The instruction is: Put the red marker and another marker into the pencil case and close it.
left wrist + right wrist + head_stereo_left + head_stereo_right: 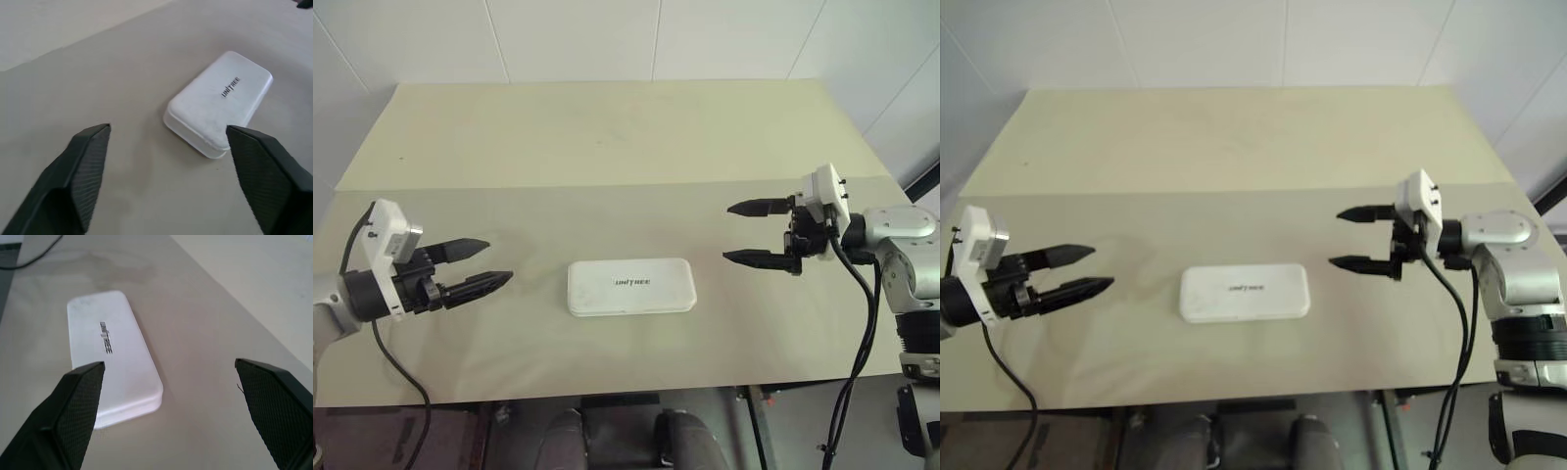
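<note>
both my grippers, left [478, 264] and right [749, 233], fingers wide and empty, flank the shut pencil case [630, 286] at centre frame, lying crosswise.

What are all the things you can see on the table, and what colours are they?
pencil case: one, white with small dark lettering on the lid, lid shut, lying flat near the table's front edge, between the two grippers and touched by neither.
table: one, pale beige top, bare apart from the case.
left gripper: one, black fingers on a white and black wrist, open, off the left end of the case, holding nothing.
right gripper: one, black fingers on a white and grey wrist, open, off the right end of the case, holding nothing.
</note>
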You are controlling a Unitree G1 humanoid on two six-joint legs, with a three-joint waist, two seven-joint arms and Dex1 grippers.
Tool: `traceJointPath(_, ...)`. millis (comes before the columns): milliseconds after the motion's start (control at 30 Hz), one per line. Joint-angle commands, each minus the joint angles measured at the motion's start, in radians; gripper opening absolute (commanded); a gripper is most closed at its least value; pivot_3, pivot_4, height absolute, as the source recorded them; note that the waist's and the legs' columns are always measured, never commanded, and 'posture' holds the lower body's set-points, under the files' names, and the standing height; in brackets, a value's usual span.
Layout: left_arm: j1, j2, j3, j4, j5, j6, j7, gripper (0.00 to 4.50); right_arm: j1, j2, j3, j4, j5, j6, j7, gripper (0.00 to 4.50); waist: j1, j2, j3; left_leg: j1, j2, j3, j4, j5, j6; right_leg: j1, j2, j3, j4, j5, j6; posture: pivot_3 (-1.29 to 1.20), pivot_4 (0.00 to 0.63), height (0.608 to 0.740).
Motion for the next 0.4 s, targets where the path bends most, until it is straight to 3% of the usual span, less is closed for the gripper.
traceJointPath(33,0.046,-0.034,0.069,-0.023,-0.021,-0.029,0.048,4.47,-0.022,0.019,-0.013,0.042,-0.012,-0.032,-0.012,4.50,-0.001,0.000,0.000,0.000,0.000,0.000,0.000,0.000,0.000,0.000,0.000,0.000,0.000,0.000,0.000,0.00,0.150,0.740)
traceJointPath(233,0.116,-0.117,0.150,0.003,0.018,-0.122,0.169,4.47,-0.030,0.038,-0.039,0.070,-0.030,-0.040,-0.079,4.50,-0.003,0.000,0.000,0.000,0.000,0.000,0.000,0.000,0.000,0.000,-0.001,0.000,0.000,0.000,0.000,0.00,0.150,0.740)
traceJointPath(400,0.085,-0.164,0.172,0.086,0.080,-0.239,0.286,4.47,-0.081,0.053,-0.064,0.205,-0.078,-0.093,-0.186,4.50,-0.003,0.000,0.000,0.000,0.000,0.000,0.000,0.000,0.000,0.000,-0.001,0.000,0.000,0.000,0.000,0.00,0.150,0.740)
